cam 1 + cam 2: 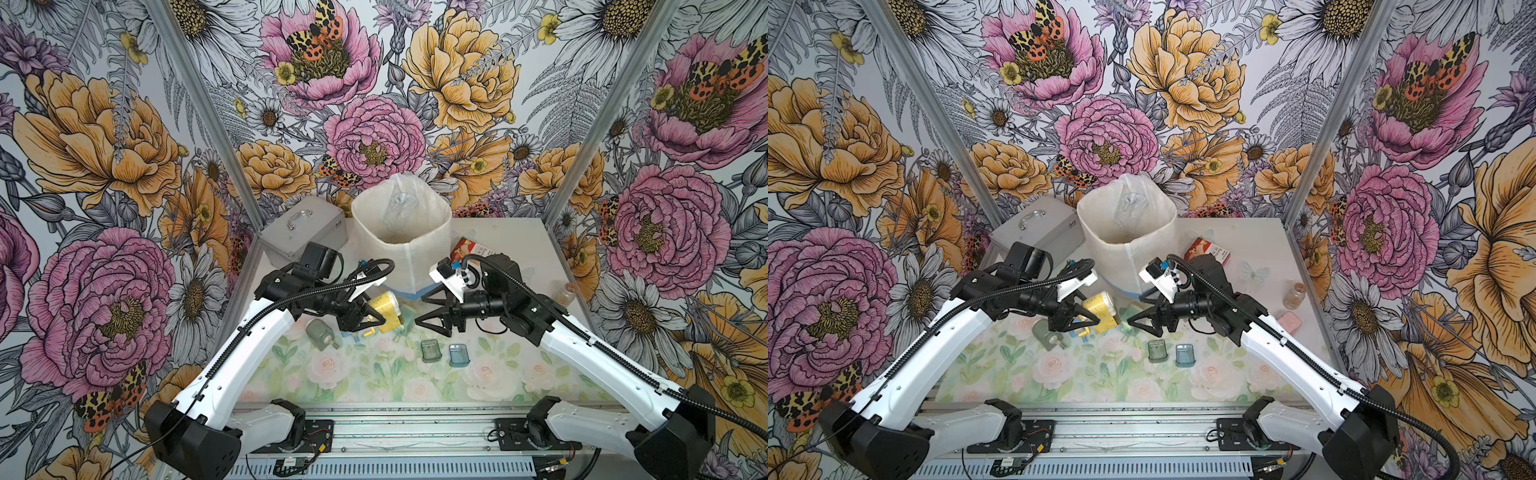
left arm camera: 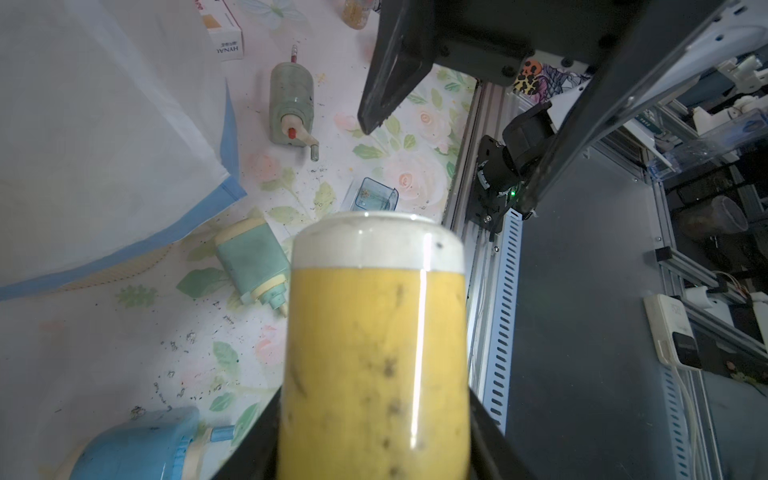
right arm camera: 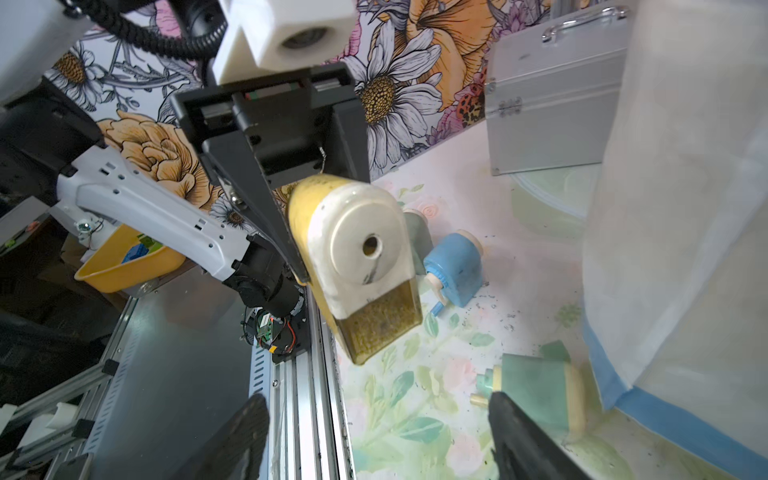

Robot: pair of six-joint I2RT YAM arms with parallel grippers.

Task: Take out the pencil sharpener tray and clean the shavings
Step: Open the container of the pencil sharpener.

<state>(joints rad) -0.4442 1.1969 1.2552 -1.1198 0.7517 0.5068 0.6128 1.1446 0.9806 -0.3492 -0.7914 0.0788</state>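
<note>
A tall white bin point(image 1: 419, 262) lined with clear plastic stands at the centre back of the desk point(image 1: 511, 249). Only a thin scatter of dark bits shows at its bottom. A closed silver case point(image 1: 301, 230) sits to its left.

At mid-frame in both top views, the left arm reaches in from the lower left. Its end effector point(image 1: 376, 320) is clamped on a yellow pencil sharpener point(image 3: 353, 241), which it holds tilted above the desk. The sharpener's clear tray point(image 3: 380, 322) is in its slot, packed with brownish shavings point(image 3: 374, 328).

The right arm comes in from the lower right with its wrist turned sideways. Its end effector point(image 1: 419, 311) faces the sharpener's front, with its fingers point(image 3: 511, 436) apart and nothing between them.

Below it in a top view, two loose trays lie side by side on the flowered mat point(image 1: 374, 382). One is a green tray point(image 1: 430, 350). The other is a blue tray point(image 1: 459, 355) with a few pale flecks inside.

Other sharpeners lie around the held one:
- A grey one point(image 1: 322, 332) to the left.
- A blue one point(image 3: 455, 266) beside it.
- A teal one point(image 3: 540, 390) on its side against the foot of the bin, near the right fingers.

Dark specks point(image 2: 183, 345) dot the mat. A red box point(image 1: 473, 247) and a small jar point(image 1: 1295, 295) stand at the right.
</note>
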